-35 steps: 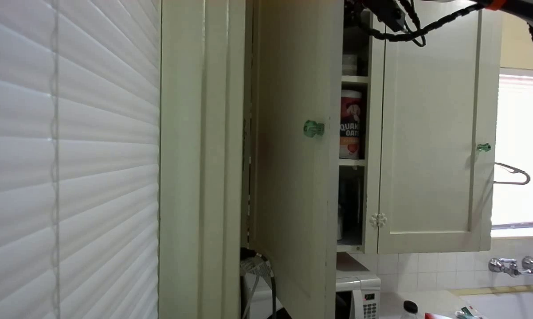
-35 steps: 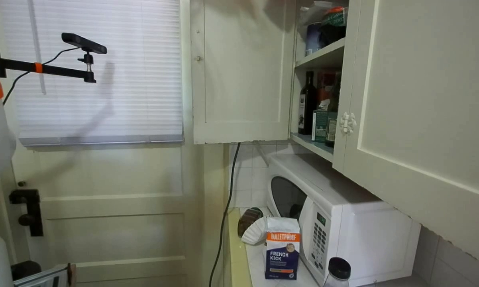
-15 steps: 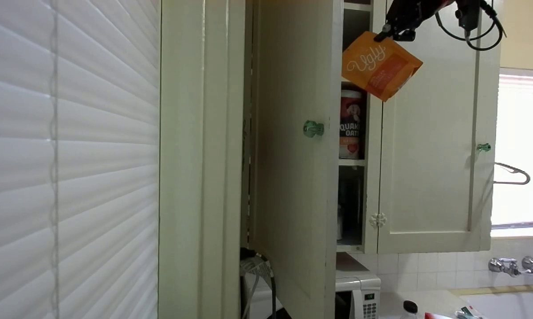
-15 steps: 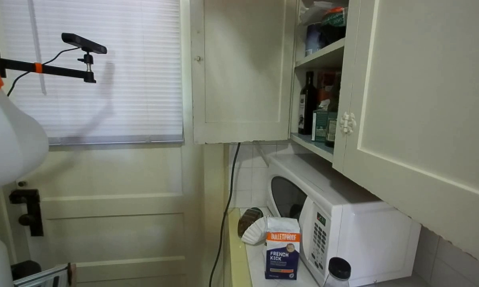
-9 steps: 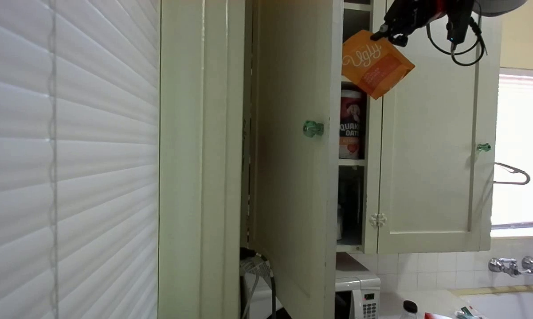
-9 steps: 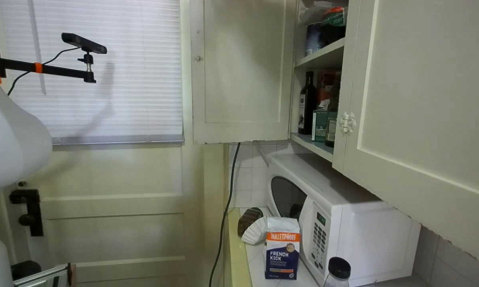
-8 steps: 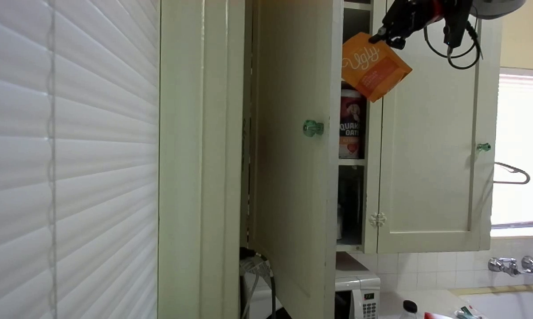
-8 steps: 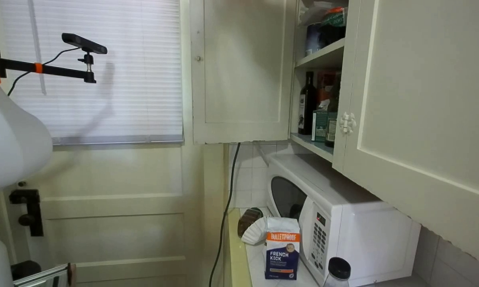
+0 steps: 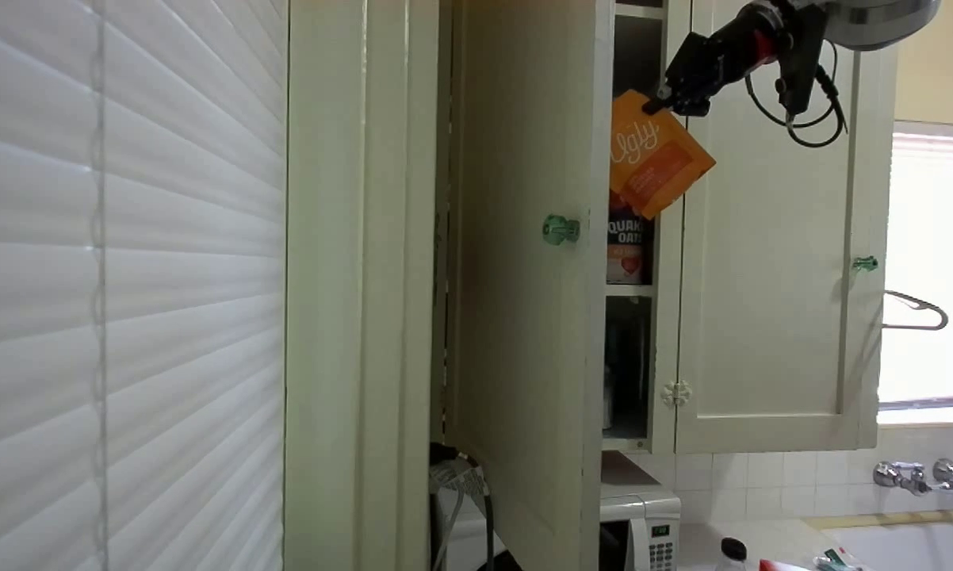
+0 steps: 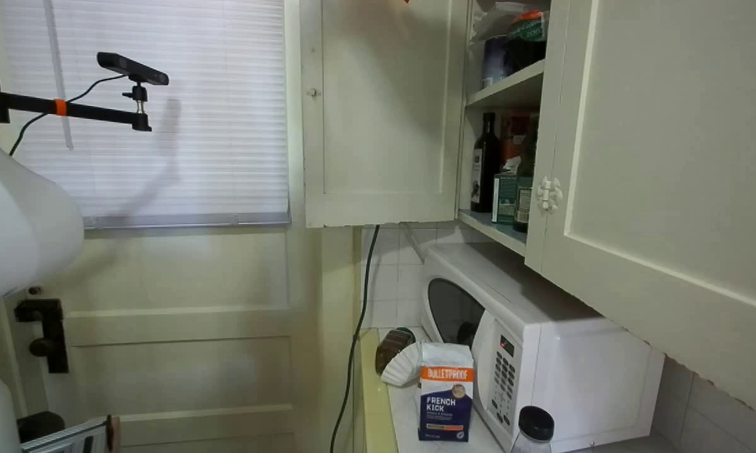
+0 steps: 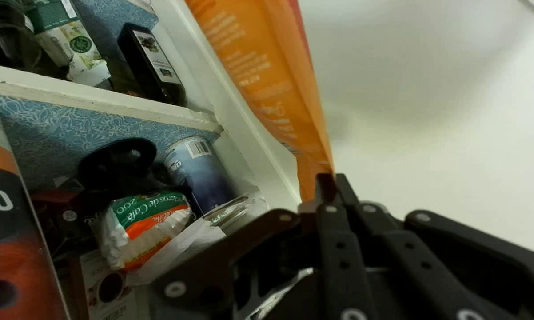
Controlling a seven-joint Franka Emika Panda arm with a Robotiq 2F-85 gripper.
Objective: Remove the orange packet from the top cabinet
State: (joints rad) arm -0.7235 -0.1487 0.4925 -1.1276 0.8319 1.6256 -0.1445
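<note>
Orange and flat, the soft-looking printed packet (image 9: 657, 162) is suspended, tilted, in front of the open, cream-white panelled cabinet (image 9: 667, 341). It is pinched near its top corner between closed black fingers (image 11: 325, 190), presumably because a thin edge is easily clamped.

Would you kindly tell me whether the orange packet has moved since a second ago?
Yes: in an exterior view, the orange packet has moved down and left in the picture, now hiding the top of the oats canister.
</note>
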